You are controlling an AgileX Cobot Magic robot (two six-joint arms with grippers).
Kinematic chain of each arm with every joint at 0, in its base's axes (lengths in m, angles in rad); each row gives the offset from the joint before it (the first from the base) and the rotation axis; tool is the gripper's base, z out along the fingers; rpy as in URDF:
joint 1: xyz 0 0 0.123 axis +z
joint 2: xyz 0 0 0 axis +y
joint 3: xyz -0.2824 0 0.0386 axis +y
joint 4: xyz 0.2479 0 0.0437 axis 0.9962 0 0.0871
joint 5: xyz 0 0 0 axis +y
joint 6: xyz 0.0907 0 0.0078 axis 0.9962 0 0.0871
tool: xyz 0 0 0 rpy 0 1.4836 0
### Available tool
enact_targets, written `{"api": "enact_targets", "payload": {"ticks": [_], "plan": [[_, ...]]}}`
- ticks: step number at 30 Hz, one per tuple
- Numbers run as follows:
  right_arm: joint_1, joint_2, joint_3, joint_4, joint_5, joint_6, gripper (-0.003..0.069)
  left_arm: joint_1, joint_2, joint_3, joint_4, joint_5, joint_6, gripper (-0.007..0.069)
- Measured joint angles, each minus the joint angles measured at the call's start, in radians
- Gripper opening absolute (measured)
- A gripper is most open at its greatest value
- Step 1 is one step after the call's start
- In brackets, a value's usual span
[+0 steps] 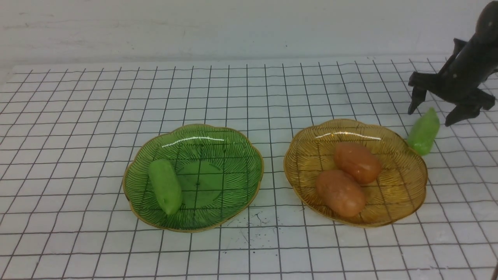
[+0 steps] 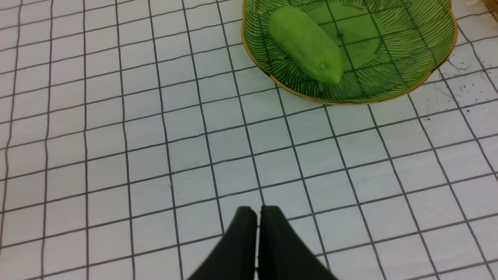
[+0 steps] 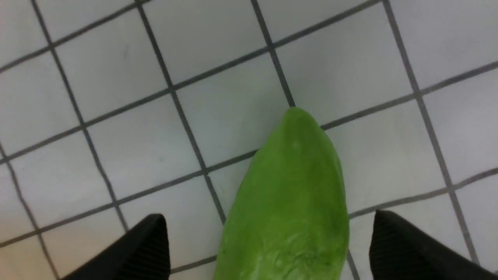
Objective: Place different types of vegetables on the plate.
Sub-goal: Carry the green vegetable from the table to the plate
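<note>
We note right jaws apart astride the cucumber (image 1: 423,132) on the table (image 1: 78,116), left jaws together; pickup appears pending, calling for closure, then a lift.

So the desk (image 1: 78,116) is plain white with a black grid drawn all over it, and sitting straight on it are two scalloped glass plates side by side about halfway between the near and far edges: a green plate (image 1: 225,163) left of centre and an amber plate (image 1: 404,182) right of centre, close together but not touching. There's also a loose light green cucumber piece (image 1: 423,133) on the desk just beside the amber plate's far right rim, toward the right edge. A few dark specks (image 1: 255,221) mark the desk between the plates on the near-edge side.
</note>
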Motion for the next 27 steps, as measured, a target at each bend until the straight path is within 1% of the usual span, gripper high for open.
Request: {"api": "enact_targets", "payload": {"ticks": [2, 8, 9, 10, 11, 18, 20, 21, 23, 24, 25, 27], "plan": [[0.0, 0.011, 0.0, 0.0, -0.001, 0.0, 0.0621, 0.0, 0.0, 0.0, -0.001, 0.0, 0.0, -0.0008], [0.0, 0.041, 0.0, -0.001, -0.002, -0.034, 0.0538, 0.0, 0.0, 0.0, -0.002, 0.0, -0.013, -0.0008], [0.0, 0.042, 0.0, -0.001, -0.002, -0.037, 0.0499, 0.0, 0.0, 0.0, -0.002, 0.0, -0.019, -0.0008], [0.0, 0.042, 0.0, 0.0, -0.002, -0.043, 0.043, 0.0, 0.0, 0.0, -0.002, 0.0, -0.024, -0.0008], [0.0, 0.039, 0.0, 0.002, -0.002, -0.044, 0.0398, 0.0, 0.0, 0.0, -0.003, 0.0, -0.026, -0.0008], [0.0, -0.053, -0.016, 0.002, 0.0, -0.049, 0.0403, 0.0, 0.0, 0.0, -0.004, 0.005, -0.03, -0.0008], [0.0, -0.124, -0.056, 0.024, 0.001, -0.049, 0.0403, 0.0, 0.0, 0.0, -0.004, 0.011, -0.03, -0.0008], [0.0, -0.153, -0.077, 0.049, 0.001, -0.049, 0.0403, 0.0, 0.0, 0.0, -0.003, 0.012, -0.03, -0.0008], [0.0, -0.199, -0.118, 0.144, 0.001, -0.048, 0.0403, 0.0, 0.0, 0.0, 0.0, 0.012, -0.03, -0.0008], [0.001, -0.204, -0.122, 0.144, 0.001, -0.048, 0.0403, 0.0, 0.0, 0.0, 0.0, 0.011, -0.03, -0.0008], [0.014, -0.243, -0.146, 0.271, 0.001, -0.054, 0.0403, 0.0, 0.0, 0.0, 0.004, 0.001, -0.03, -0.0008], [0.046, -0.26, -0.153, 0.387, 0.001, -0.086, 0.0403, 0.0, 0.0, 0.0, 0.004, -0.013, -0.03, -0.0008]]}}
